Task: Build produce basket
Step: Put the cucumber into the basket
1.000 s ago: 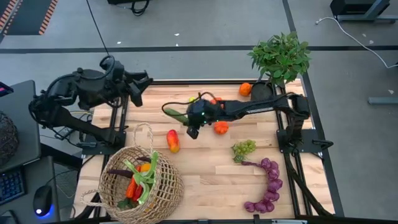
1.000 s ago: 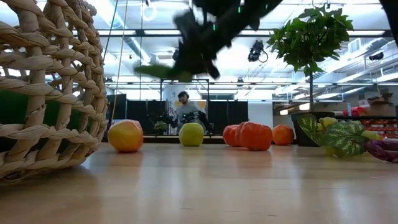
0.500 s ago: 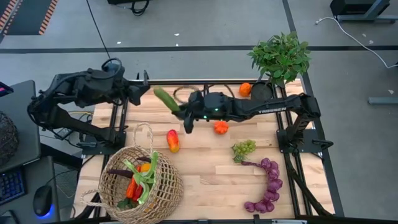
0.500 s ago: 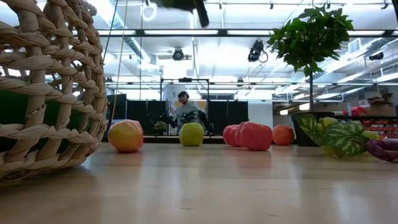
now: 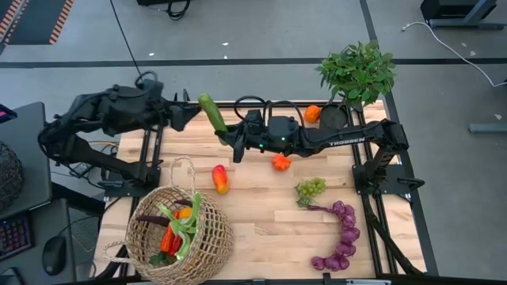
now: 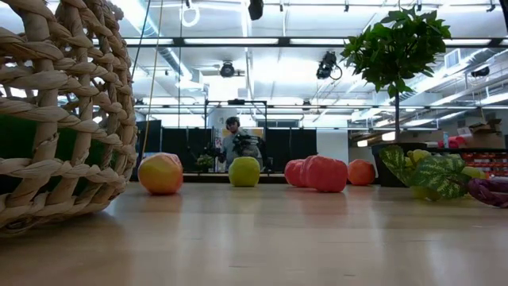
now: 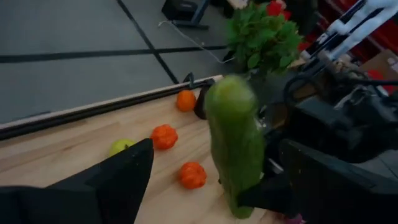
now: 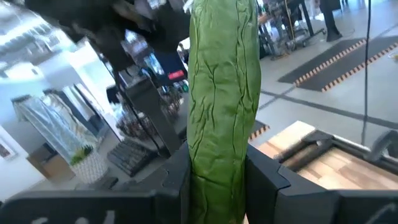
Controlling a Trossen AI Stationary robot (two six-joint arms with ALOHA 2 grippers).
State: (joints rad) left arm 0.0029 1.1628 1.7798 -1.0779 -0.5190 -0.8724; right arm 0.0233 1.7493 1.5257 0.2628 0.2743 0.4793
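Note:
My right gripper [image 5: 227, 138] is shut on a green cucumber [image 5: 211, 112], held high over the table's far left part. In the left wrist view the cucumber [image 7: 235, 140] stands between the wide-apart fingers of my open left gripper [image 7: 214, 171], which do not touch it. In the high view my left gripper [image 5: 188, 115] is just left of the cucumber. The tan wicker basket [image 5: 207, 237] sits at the near left corner on its base. It holds red, orange and green produce. It fills the left of the low view [image 6: 55, 111]. My right gripper pinches the cucumber's lower end [image 8: 217, 186] between its two fingers [image 8: 177, 180]. The fingers lie across it and come from the table's right. The cucumber is lifted clear. It sticks out past the fingers, its free end [image 5: 206, 99] tilted toward the far left.
On the table lie a red-yellow fruit [image 5: 220, 178], an orange pepper [image 5: 281, 162], an orange [image 5: 313, 113], green grapes [image 5: 310, 188] and a string of purple onions [image 5: 341, 237]. A potted plant [image 5: 358, 73] stands at the far right corner. A person [image 6: 232, 139] shows far behind the table.
My right gripper has carried the cucumber up and toward the far left, toward my left gripper, rising out of the low view. The cucumber has turned from lying across to pointing at the far edge. My left gripper has barely moved but has opened wider.

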